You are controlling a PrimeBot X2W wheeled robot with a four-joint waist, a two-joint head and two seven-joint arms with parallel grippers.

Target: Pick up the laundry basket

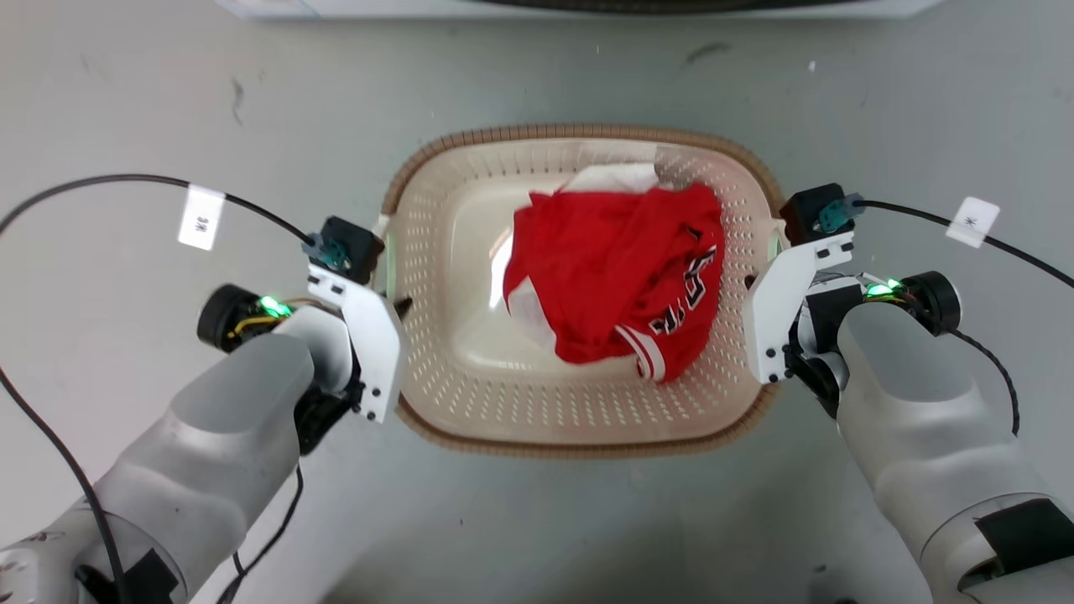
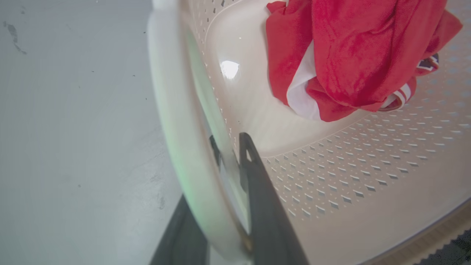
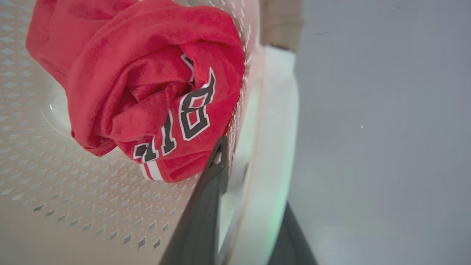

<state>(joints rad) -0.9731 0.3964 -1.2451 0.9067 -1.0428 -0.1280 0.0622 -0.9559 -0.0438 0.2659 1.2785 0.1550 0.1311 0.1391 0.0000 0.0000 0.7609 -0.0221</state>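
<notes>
Right, the laundry basket (image 1: pixel 587 419) sits on the floor (image 1: pixel 168 101) between my arms. My left gripper (image 2: pixel 230 145) and right gripper (image 3: pixel 239 162) each straddle a white handle (image 2: pixel 173 110), one finger inside the wall and one outside. Whether they're clamped, I cannot tell. If one side lifts early or slips, the basket tips and the red jersey (image 1: pixel 621 277) slides. Its black lettering is folded and only partly readable, and the cable tags (image 1: pixel 201 216) are too small to read.

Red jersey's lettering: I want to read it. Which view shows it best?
Right wrist view: the black lettering on the red jersey is close and large. The head view shows it small and sideways; the left wrist view catches the striped trim.
</notes>
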